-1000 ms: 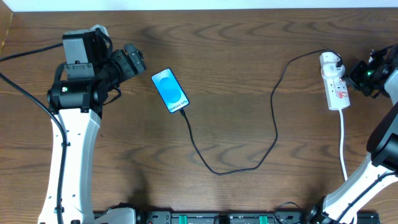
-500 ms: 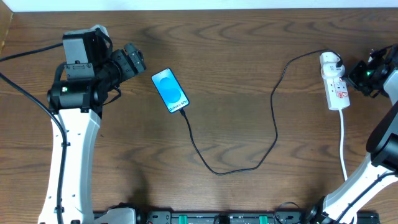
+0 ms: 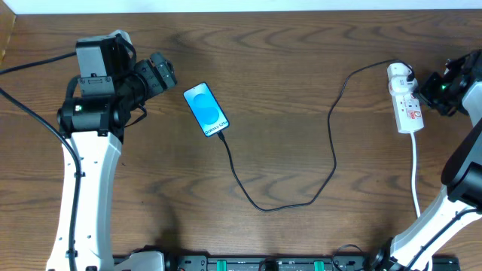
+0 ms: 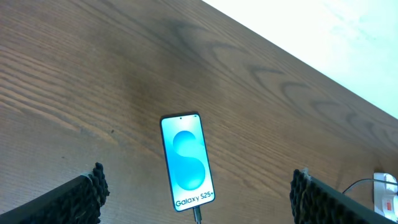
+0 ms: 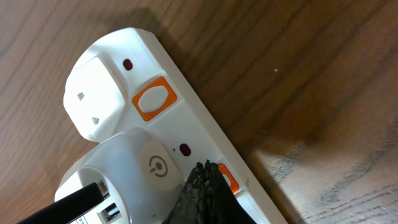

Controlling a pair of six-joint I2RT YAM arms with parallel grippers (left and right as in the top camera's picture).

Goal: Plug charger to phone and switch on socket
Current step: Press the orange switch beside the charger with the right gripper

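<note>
White socket (image 5: 189, 115) with orange switches (image 5: 154, 98), blue-screened phone (image 3: 205, 110), black charger (image 3: 335, 154), wood-grain table (image 3: 301, 75).

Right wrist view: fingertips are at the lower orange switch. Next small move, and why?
Probably push the right gripper down a touch onto that orange switch. Its closed tip sits at the switch's edge, the indicator dot beside it looks dark, and overhead the charger already reaches the phone.
</note>
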